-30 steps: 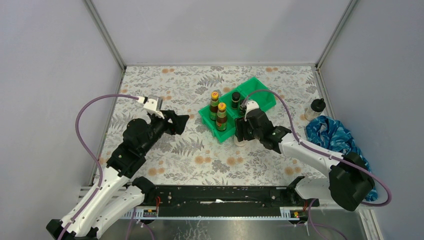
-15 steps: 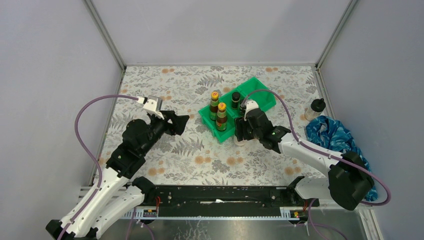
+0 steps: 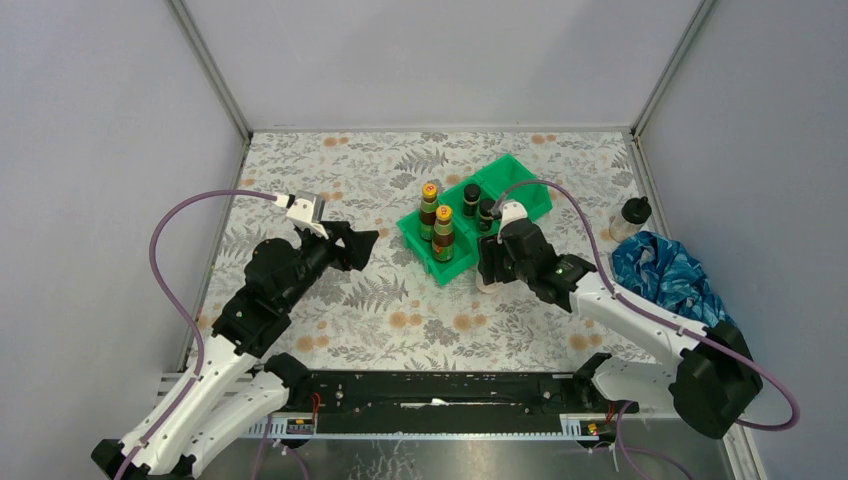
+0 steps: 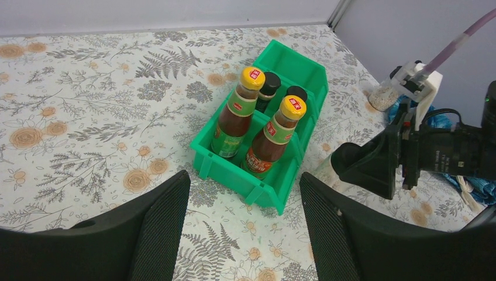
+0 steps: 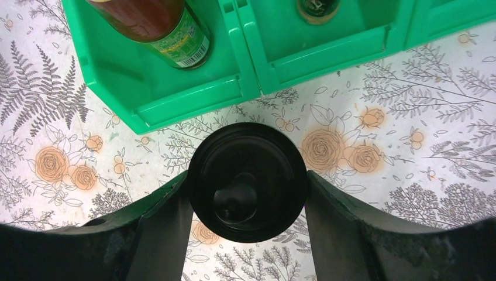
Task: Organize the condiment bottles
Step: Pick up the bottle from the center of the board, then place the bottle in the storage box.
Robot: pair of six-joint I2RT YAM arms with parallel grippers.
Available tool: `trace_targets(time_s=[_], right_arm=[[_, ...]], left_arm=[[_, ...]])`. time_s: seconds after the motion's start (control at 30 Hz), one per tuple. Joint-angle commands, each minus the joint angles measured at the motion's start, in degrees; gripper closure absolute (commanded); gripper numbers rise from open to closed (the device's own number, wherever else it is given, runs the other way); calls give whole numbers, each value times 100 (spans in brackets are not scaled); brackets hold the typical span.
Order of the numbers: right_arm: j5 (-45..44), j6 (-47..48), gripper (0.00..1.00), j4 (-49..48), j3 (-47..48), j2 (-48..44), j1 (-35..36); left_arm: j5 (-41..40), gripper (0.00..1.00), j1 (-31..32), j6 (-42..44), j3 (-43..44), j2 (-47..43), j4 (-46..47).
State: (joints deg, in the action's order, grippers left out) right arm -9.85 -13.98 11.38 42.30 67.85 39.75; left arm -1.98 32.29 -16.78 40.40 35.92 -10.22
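Gripping black-lidded jar (image 5: 247,175) by its lid in right end effector (image 3: 492,262), over counter (image 5: 374,164) just short of green bin (image 5: 193,99) front wall. Noted left end effector (image 4: 244,216) wide, empty, well aside. Risk: snagging that wall or toppling brown bottles (image 4: 234,114) if carried in low; slipping off round lid under tilt.

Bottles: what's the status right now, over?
Right jaws clamped on black-lidded jar beside green bin. Left jaws open, empty. Four bottles binned. Nothing in the way.
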Motion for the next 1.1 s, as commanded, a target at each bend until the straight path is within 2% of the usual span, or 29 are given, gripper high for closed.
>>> trace_targets(time_s=[0.0,0.67,1.07], right_arm=[[-379,-50,100,130,473,-432,56],[-1777,3,100,921,1508,-410,-19],[-1238,343,100,633,2212,97,-1385]], left_arm=[[-64,26,53,26,99,-61,33],[-30,26,126,10,108,-142,35],[119,26,137,-36,116,-247,90]])
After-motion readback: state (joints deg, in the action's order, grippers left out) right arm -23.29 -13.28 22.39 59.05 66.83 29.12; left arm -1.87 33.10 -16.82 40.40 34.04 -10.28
